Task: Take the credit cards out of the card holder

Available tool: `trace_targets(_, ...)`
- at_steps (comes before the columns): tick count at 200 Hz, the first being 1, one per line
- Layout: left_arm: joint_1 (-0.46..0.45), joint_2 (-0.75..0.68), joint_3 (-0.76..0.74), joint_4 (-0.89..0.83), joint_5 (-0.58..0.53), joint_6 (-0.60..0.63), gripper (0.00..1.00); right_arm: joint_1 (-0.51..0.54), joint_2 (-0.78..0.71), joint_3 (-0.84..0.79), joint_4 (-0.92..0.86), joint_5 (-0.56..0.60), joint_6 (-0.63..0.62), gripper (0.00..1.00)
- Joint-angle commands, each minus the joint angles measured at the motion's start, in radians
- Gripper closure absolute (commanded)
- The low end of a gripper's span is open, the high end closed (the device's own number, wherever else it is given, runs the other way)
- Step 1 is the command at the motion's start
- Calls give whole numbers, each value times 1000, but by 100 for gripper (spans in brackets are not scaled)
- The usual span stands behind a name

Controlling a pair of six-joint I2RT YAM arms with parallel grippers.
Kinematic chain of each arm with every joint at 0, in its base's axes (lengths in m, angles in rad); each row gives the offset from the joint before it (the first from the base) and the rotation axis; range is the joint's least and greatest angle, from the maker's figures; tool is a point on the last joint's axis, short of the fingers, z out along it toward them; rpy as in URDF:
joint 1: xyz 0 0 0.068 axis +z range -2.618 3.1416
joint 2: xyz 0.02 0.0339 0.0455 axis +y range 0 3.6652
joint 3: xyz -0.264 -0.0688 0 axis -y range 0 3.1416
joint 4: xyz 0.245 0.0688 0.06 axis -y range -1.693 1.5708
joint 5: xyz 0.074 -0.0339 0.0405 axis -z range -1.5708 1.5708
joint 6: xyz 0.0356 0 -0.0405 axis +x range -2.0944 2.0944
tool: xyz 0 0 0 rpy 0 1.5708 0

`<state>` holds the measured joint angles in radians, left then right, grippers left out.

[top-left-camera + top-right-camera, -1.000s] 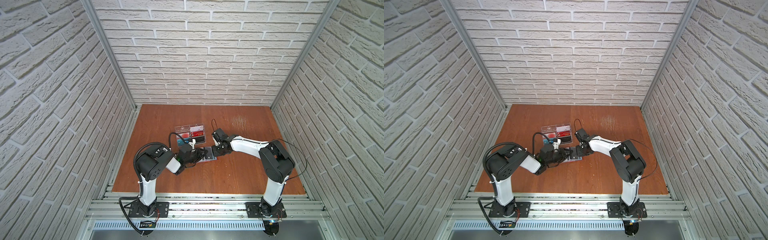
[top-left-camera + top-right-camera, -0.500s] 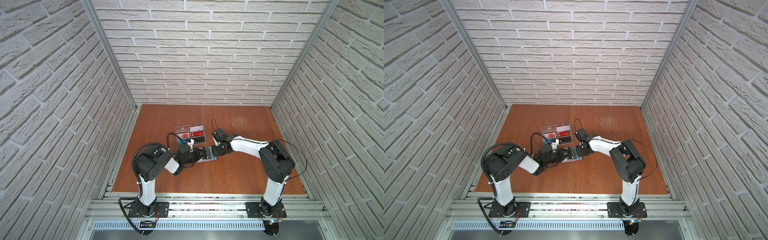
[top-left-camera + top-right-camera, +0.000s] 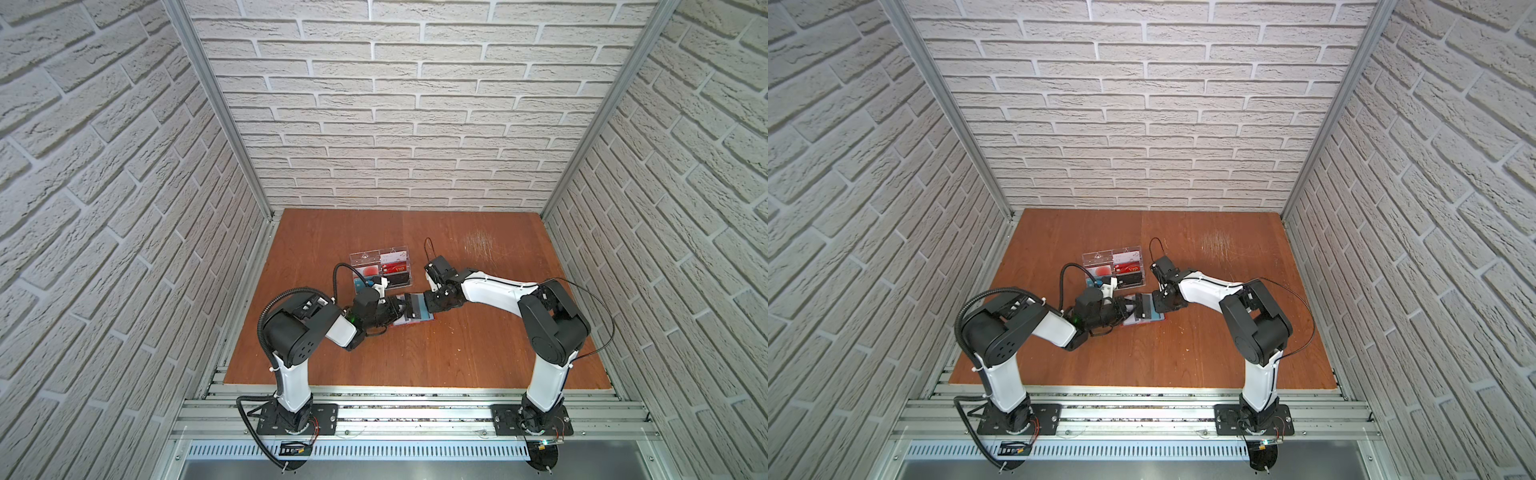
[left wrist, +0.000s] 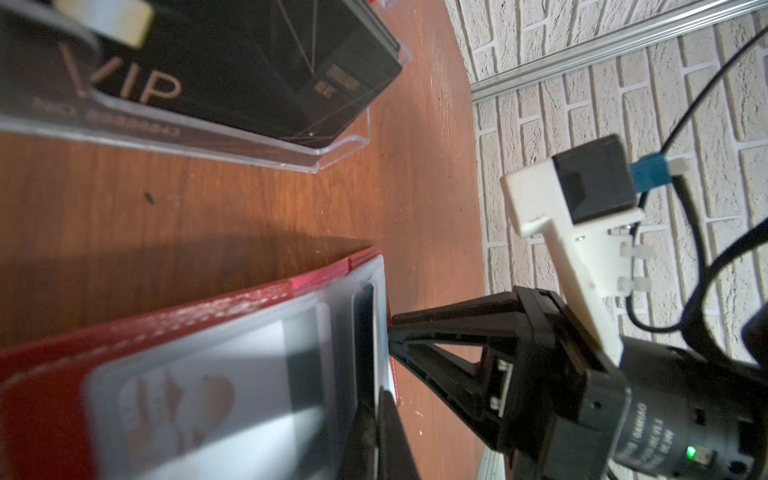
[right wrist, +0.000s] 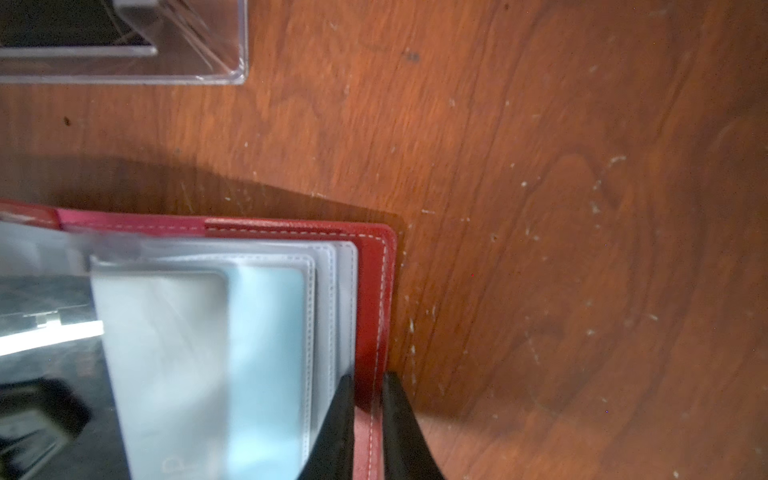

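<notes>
The left claw (image 3: 400,310) is shut on a dark card and drawing it left. Over the last second it has been moving left with the card, and its jaws are now sitting pressed together. In the left wrist view its fingertips (image 4: 395,449) are meeting on a dark edge at the open side of a sleeve. I am reading that edge as the credit card (image 3: 415,307), though blur is hiding whether sleeve plastic is caught too. In both top views that dark card is lying across the middle of the card holder (image 5: 374,257), between the two claws. How far it is sitting out of its pocket I cannot tell. The holder is lying open on the surface (image 3: 457,353), just in front of the clear tray (image 3: 365,254). On the right, the right claw (image 5: 370,409) is still pinching the holder's red cover edge, anchoring it. So the grip is looking made, and a pull toward the left is already under way while the holder is being held back.
</notes>
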<state>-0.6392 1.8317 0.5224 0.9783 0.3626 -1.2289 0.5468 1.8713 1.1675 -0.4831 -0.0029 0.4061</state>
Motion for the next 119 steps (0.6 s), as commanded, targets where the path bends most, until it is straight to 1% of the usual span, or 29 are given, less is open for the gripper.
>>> trace_targets(1,12,-54,3,-48,27,71,100,-1,36,-43,-6,-3,-12,85)
trace_targets(31,16,-132,25,-218,61,173,100,-2,34,-42,-6,-11,-12,85)
trace_targets(55,21,-199,39,-365,58,255,100,-4,32,-43,-5,-19,-12,85)
trace_targets(88,21,-307,62,-568,19,366,100,-4,15,-49,-3,-18,-12,85)
trace_targets(119,21,-410,123,-804,-53,482,100,-4,3,-55,3,-29,-13,84)
